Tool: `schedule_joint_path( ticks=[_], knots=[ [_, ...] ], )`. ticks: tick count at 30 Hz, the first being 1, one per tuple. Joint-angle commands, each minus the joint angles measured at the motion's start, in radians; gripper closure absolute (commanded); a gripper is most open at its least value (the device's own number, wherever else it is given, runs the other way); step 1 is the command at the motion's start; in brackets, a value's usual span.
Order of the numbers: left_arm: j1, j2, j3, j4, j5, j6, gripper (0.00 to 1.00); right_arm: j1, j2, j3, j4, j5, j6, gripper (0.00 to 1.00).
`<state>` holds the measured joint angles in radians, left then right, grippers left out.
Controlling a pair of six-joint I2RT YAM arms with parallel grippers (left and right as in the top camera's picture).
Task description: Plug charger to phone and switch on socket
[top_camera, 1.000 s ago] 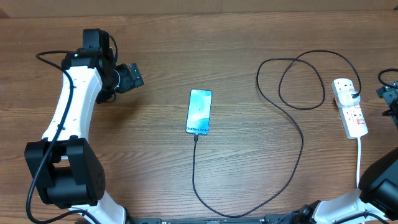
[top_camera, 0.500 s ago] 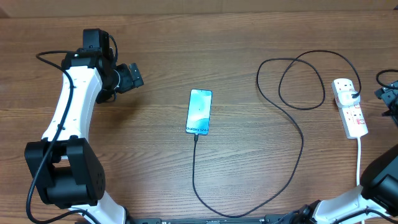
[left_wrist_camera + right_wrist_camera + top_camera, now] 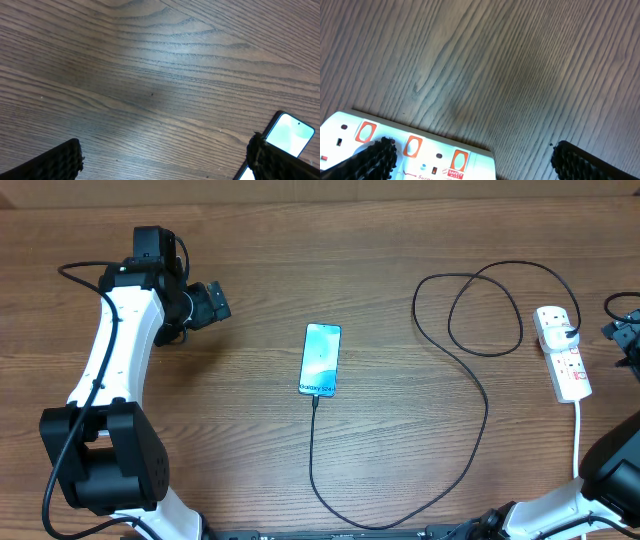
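Observation:
The phone (image 3: 320,360) lies flat at the table's middle with its light teal screen lit; its corner also shows in the left wrist view (image 3: 291,134). The charger (image 3: 484,412), a thin black cable, runs from the phone's near end in a wide curve, loops at the back right and reaches the socket (image 3: 564,366). Its tip sits against the phone's near edge. The socket (image 3: 427,148) is a white strip with red switches. My left gripper (image 3: 216,301) hangs open far left of the phone, nothing between its fingers (image 3: 52,162). My right gripper (image 3: 475,161) is open just right of the socket.
A white cord (image 3: 578,442) leaves the socket toward the near edge. The left arm's white links (image 3: 112,370) stretch along the left side. A black wire (image 3: 80,268) trails behind the left arm. Bare wood lies between the phone and the cable loops.

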<state>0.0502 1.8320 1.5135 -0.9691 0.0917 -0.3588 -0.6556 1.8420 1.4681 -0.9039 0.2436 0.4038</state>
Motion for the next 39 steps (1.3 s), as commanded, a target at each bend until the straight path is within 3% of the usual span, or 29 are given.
schedule_joint_path(
  ticks=[1,23,31,39],
  knots=[
    [-0.005,-0.001,0.008,0.001,-0.014,0.023,0.0,-0.002,0.018,0.023,0.012,0.018,-0.047,0.0],
    [-0.005,-0.001,0.008,0.001,-0.015,0.023,0.0,-0.043,0.033,-0.016,0.061,0.002,-0.072,0.0],
    [-0.005,-0.001,0.008,0.001,-0.014,0.023,0.0,-0.111,0.034,-0.074,0.125,-0.175,-0.13,0.0],
    [-0.005,-0.001,0.008,0.001,-0.014,0.023,0.0,-0.116,0.034,-0.074,0.136,-0.186,-0.144,0.0]
  ],
)
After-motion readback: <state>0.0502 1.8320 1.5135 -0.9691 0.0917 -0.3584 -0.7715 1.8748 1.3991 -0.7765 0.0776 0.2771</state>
